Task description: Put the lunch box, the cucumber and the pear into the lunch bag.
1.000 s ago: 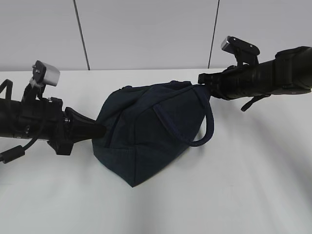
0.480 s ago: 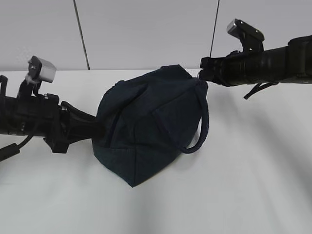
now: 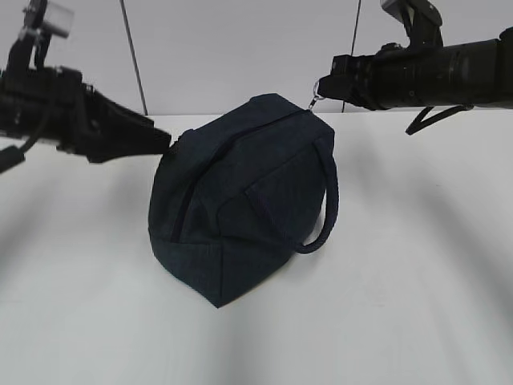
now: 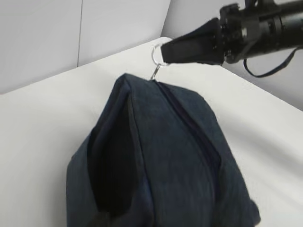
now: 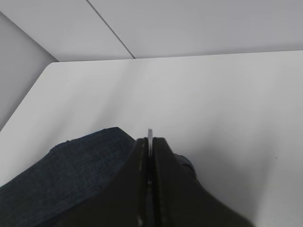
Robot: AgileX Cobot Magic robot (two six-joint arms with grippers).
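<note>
The dark navy lunch bag (image 3: 240, 208) rests on its lower corner on the white table, its top held up by my right gripper. My right gripper (image 3: 325, 87) is shut on the bag's metal ring pull (image 3: 318, 90), which also shows in the right wrist view (image 5: 150, 135) and the left wrist view (image 4: 158, 53). My left gripper (image 3: 164, 142) is part open beside the bag's left end; in the left wrist view its jaws are out of sight. The zipper (image 4: 184, 118) looks closed. One looped handle (image 3: 325, 208) hangs at the right. The lunch box, cucumber and pear are out of view.
The white table (image 3: 417, 281) spreads around the bag, with a pale panelled wall (image 3: 240, 48) behind it. The table's far edge and corner show in the right wrist view (image 5: 52, 64).
Both arms have risen, the left most. The bag's top has been lifted with them, so the bag now stands taller and its zipper line runs up to the ring pull.
</note>
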